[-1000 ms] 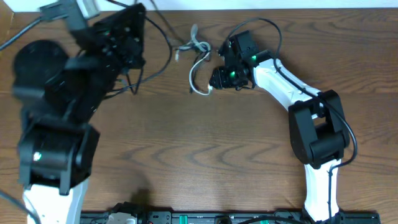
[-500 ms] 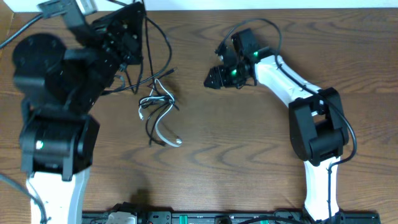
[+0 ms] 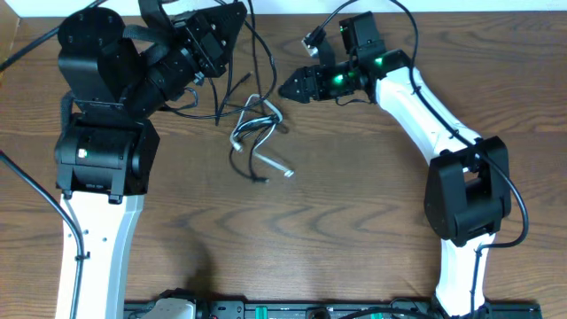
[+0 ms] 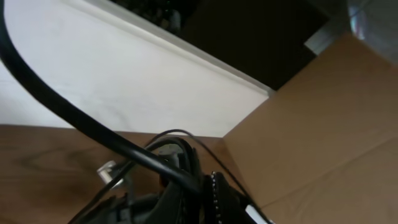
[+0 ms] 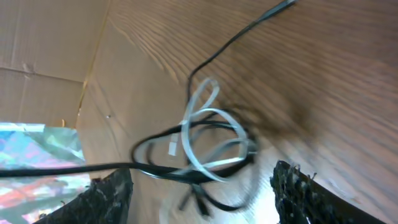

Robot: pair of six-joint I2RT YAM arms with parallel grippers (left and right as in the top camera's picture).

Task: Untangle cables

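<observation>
The black cable (image 3: pixel 251 152) and the white cable (image 3: pixel 258 123) hang in one loose tangle above the middle back of the wooden table. A black strand runs from the tangle up to my left gripper (image 3: pixel 215 42), which appears shut on it. The left wrist view shows a white panel and a cardboard wall, with its dark jaws at the bottom edge. My right gripper (image 3: pixel 295 85) is open and empty, just right of the tangle and apart from it. In the right wrist view the white loops (image 5: pixel 205 118) and black loops (image 5: pixel 186 171) hang beyond the spread fingertips (image 5: pixel 301 193).
Thick black arm wires (image 3: pixel 252 27) arc over the table's back edge near both arms. A cardboard wall (image 4: pixel 323 124) and a white panel (image 4: pixel 93 81) stand behind the table. The white cable's plug end (image 3: pixel 288 173) points toward the table's front.
The right gripper has let go of the tangle. The left arm carried it leftward, then swung right, and the tangle now hangs nearer the centre. The right gripper rose toward the back.
</observation>
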